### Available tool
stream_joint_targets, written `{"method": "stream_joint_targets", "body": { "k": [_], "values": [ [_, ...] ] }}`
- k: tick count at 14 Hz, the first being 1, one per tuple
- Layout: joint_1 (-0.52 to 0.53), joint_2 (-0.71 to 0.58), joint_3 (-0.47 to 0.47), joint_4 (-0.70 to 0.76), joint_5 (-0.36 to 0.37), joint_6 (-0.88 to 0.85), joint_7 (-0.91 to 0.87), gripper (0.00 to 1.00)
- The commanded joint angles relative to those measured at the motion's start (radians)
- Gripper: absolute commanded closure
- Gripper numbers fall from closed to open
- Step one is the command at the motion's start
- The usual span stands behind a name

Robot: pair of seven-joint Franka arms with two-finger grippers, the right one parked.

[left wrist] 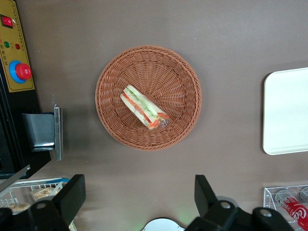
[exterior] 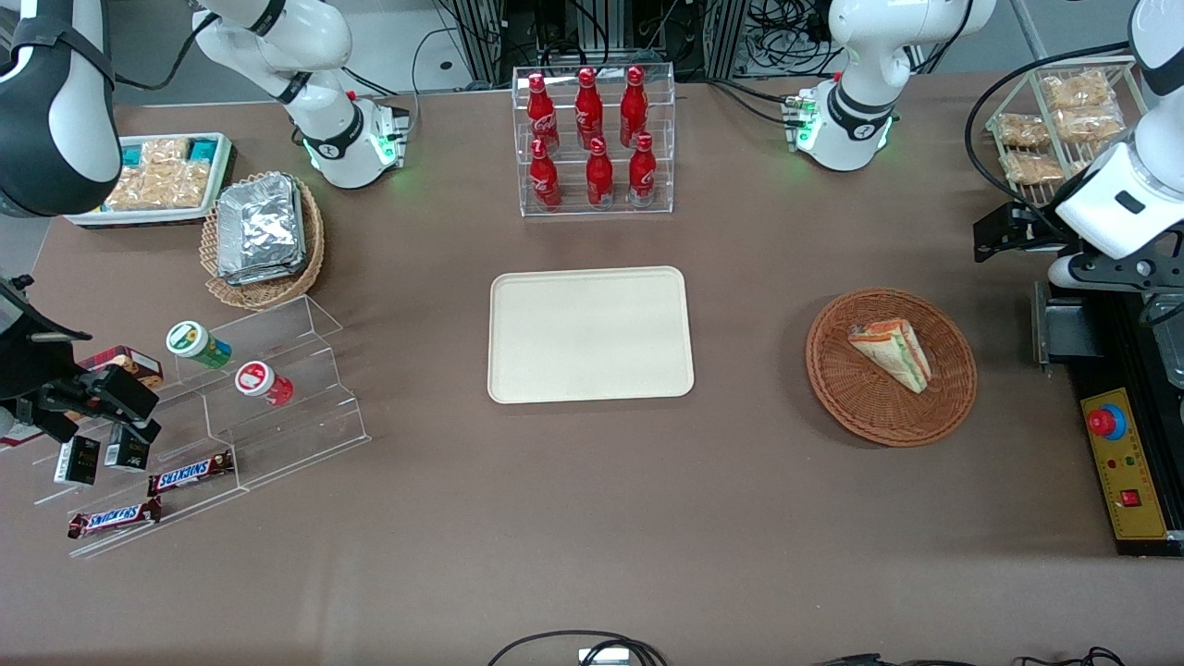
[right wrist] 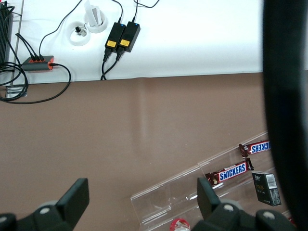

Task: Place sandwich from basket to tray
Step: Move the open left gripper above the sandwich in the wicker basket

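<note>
— What do you count on the counter [exterior: 592, 518]?

— I see one sandwich [exterior: 894, 352], one reddish-brown basket [exterior: 856, 407] and one cream tray [exterior: 590, 334]. Six red bottles [exterior: 592, 134] stand in a clear rack. Two Snickers bars [exterior: 153, 495] lie on the acrylic steps toward the parked arm's end.

— What holds what?

— The sandwich lies in the basket, on its side, filling edge showing green, orange and red. The tray is bare. A lighter wicker basket [exterior: 268, 277] carries foil packets [exterior: 261, 227].

— And your end effector [left wrist: 139, 199]?

— It hangs above the counter just beside the basket, fingers [left wrist: 72, 195] spread wide, holding nothing. From my wrist camera the sandwich sits clear of both fingers.
</note>
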Motion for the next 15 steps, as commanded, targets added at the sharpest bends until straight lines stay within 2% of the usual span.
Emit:
{"method": "stream_joint_targets", "body": {
  "k": [1, 6, 9, 15],
  "values": [
    [0.004, 0.006, 0.0, 0.008, 0.011, 0.017, 0.005, 0.0],
    [0.005, 0.026, 0.001, -0.027, 0.017, 0.048, -0.003, 0.0],
    [0.03, 0.008, 0.001, -0.178, 0.019, 0.172, -0.023, 0.0],
    [0.059, -0.006, 0.003, -0.476, 0.019, 0.517, -0.225, 0.0]
  ]
}}
